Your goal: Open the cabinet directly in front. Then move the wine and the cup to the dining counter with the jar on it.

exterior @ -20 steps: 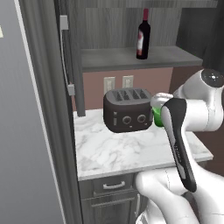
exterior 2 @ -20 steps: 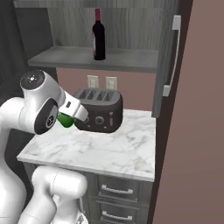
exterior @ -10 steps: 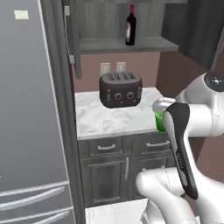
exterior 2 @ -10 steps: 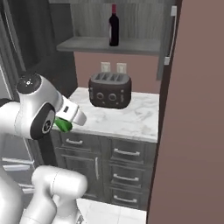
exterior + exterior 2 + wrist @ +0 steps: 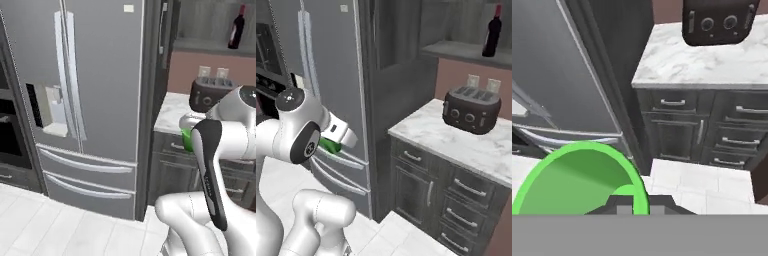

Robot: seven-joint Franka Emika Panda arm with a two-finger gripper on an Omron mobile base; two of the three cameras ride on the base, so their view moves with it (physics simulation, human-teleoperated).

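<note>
We see one tall grey fridge with two long vertical handles and two drawers below; the left base view shows its whole front, while the hand view catches just a slanted slice of it. A small pale tag sits near its top, too blurred for us to read.

One cabinet hangs open above the marble surface. The right base view gives us its shelf and the dark door edge beside the fridge.

Below the surface we count four drawer fronts and one door in the hand view.

One dark toaster stands on the surface, with its slots empty; the hand view shows two knobs on its front.

One wine bottle stands upright on the cabinet shelf, above and behind the toaster. Its label shows no writing we can make out.

One green cup is clamped in the tool, which is closed tight on the rim. The hand view looks into the cup's open mouth; the base views show only a green sliver of it beside the arm, well apart from the surface.
</note>
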